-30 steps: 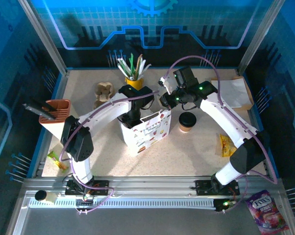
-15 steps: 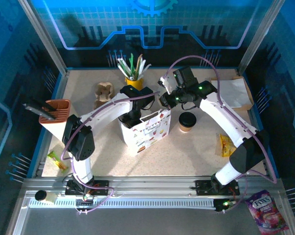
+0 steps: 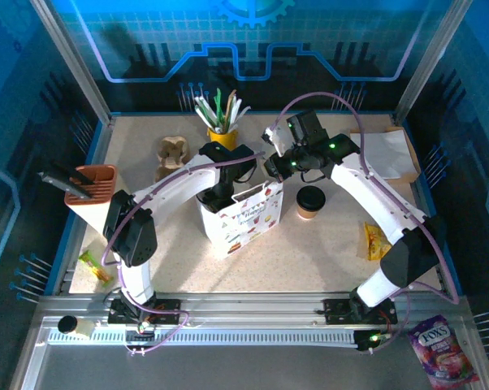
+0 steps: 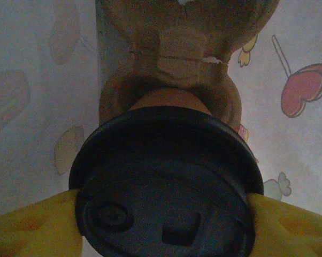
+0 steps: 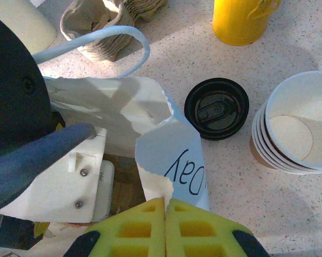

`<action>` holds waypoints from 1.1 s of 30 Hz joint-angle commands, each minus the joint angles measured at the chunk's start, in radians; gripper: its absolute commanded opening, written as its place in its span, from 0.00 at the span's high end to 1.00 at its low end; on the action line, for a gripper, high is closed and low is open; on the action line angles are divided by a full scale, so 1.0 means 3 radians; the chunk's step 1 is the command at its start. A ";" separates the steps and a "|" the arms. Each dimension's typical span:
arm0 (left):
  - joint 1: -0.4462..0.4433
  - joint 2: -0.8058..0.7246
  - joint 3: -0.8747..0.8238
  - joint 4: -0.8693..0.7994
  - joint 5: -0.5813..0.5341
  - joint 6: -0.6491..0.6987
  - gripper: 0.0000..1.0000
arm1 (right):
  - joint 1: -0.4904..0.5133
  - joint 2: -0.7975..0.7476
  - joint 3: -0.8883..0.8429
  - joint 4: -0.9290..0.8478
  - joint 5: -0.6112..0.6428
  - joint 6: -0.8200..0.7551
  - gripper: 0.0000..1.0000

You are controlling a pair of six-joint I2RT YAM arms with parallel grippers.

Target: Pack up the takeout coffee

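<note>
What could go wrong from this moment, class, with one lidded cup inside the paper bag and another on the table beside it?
1. The right end effector pinches the paper bag's rim where the edge looks torn; pulling could rip it further.
2. The left end effector holds the lidded cup at its lid, at a socket of a moulded brown cup carrier; released there, it might tip.
3. The second cup stands close to the bag; a shifting bag could topple it.

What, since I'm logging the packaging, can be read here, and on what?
"FOX'S": on the purple candy bag, top view.
"Day": upside down on the white paper bag, on its pinched flap, right wrist view.
Smaller print on the white paper bag: too small to read.
</note>
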 commanded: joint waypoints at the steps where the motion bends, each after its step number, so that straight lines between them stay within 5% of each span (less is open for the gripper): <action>1: 0.0037 0.0031 -0.0053 0.0014 0.0050 0.0053 0.49 | -0.0039 0.0081 0.0030 -0.0063 -0.0007 -0.0045 0.92; 33: 0.0052 0.0134 -0.0042 -0.0016 0.0058 0.0066 0.49 | -0.0039 0.0101 0.0038 -0.0065 -0.0015 -0.0040 0.92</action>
